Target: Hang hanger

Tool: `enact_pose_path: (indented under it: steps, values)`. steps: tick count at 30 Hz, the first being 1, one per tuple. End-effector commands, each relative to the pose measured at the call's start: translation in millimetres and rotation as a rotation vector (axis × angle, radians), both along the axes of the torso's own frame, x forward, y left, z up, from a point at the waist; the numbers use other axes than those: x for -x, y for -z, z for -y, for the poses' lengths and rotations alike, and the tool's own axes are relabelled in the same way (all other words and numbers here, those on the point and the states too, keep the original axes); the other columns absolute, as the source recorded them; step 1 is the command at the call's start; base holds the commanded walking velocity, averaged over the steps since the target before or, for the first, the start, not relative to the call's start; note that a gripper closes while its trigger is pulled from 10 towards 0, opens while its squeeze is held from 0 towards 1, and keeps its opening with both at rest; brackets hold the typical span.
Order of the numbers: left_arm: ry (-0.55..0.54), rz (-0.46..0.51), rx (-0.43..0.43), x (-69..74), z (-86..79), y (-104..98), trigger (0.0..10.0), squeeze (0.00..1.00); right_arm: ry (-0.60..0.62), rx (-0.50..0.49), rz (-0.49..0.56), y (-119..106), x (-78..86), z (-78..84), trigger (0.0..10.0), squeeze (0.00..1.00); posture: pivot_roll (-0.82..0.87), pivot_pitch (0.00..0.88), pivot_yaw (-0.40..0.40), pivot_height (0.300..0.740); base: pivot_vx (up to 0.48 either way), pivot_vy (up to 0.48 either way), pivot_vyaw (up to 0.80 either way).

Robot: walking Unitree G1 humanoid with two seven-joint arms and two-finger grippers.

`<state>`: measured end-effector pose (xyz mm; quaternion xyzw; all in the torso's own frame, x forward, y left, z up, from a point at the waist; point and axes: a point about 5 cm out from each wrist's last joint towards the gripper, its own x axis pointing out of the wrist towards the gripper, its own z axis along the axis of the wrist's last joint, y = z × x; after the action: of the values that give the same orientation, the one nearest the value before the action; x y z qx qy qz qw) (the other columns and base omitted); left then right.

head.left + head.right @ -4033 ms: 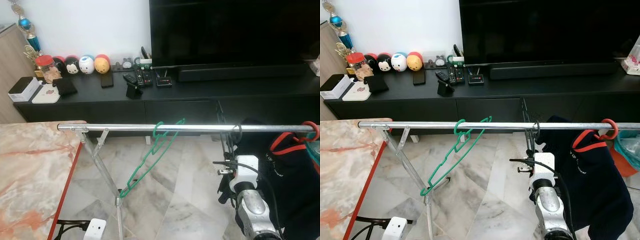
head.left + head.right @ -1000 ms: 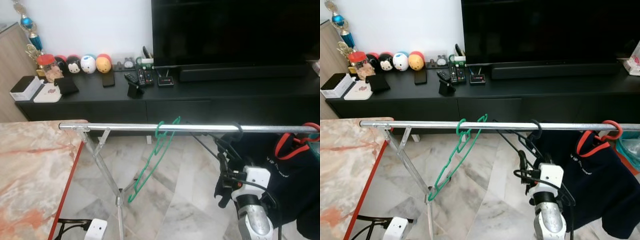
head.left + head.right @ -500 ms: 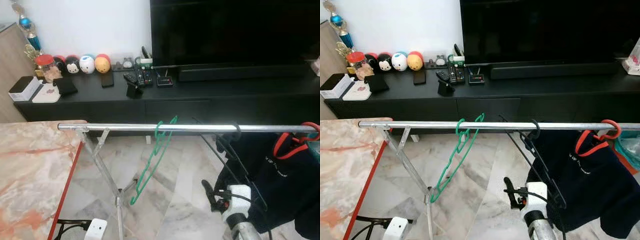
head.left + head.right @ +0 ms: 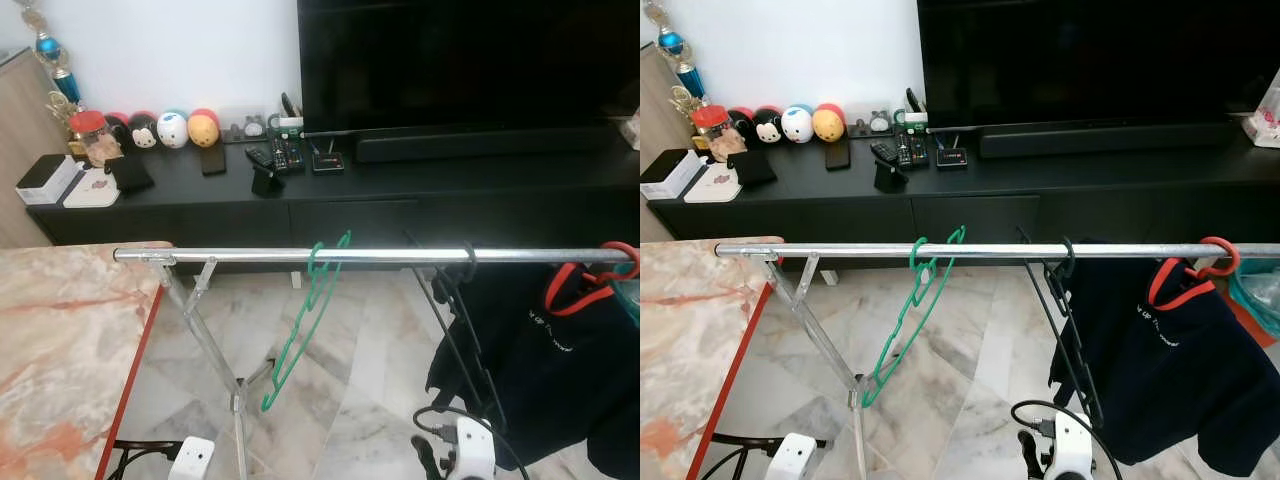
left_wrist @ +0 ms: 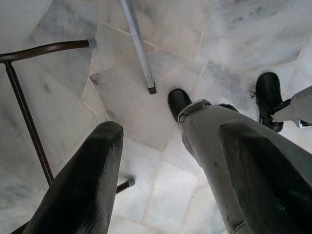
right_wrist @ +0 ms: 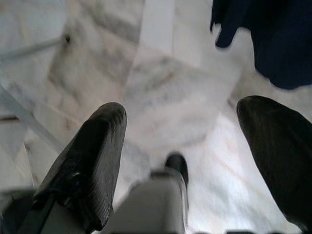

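A black wire hanger (image 4: 468, 262) hangs by its hook on the silver rail (image 4: 230, 256), its frame (image 4: 1068, 345) dangling free just left of a dark garment. A green hanger (image 4: 318, 262) hangs tilted further left on the same rail. My right gripper (image 6: 181, 111) is open with nothing in it, low down over the marble floor well below the black hanger; its white wrist (image 4: 1070, 458) shows at the bottom edge. My left gripper (image 5: 168, 134) hangs open and points at the floor beside my leg (image 5: 214, 146).
A dark garment (image 4: 1180, 370) on a red hanger (image 4: 1217, 258) fills the rail's right end. The rail's slanted leg (image 4: 205, 335) stands at the left, next to a marble-topped table (image 4: 60, 350). Behind is a black TV console (image 4: 350, 190) with small items.
My right gripper has let go of the black hanger and dropped from the rail to the bottom edge. The black hanger now hangs on its own.
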<state>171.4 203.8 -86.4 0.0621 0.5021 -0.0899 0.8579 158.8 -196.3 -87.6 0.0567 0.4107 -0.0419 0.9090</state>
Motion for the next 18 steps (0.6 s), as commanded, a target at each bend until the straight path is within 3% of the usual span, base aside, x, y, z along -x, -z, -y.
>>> enact_pose_path:
  steps: [1, 18]
  values:
    - [0.027, -0.014, -0.024, 3.0, -4.6, 0.5, 10.0, 0.00, -0.001, 0.000, -0.037, 4.1, 8.2, 0.1, 10.0, 0.00, -0.08, 0.000, 0.066, 0.740, 0.000, 0.000, 0.00]
    - [0.036, -0.008, -0.046, 3.7, -10.0, -0.3, 10.0, 0.00, 0.054, -0.022, -0.057, 8.3, 16.0, -5.6, 10.0, 0.00, -0.12, 0.000, 0.095, 0.740, 0.000, 0.000, 0.00]
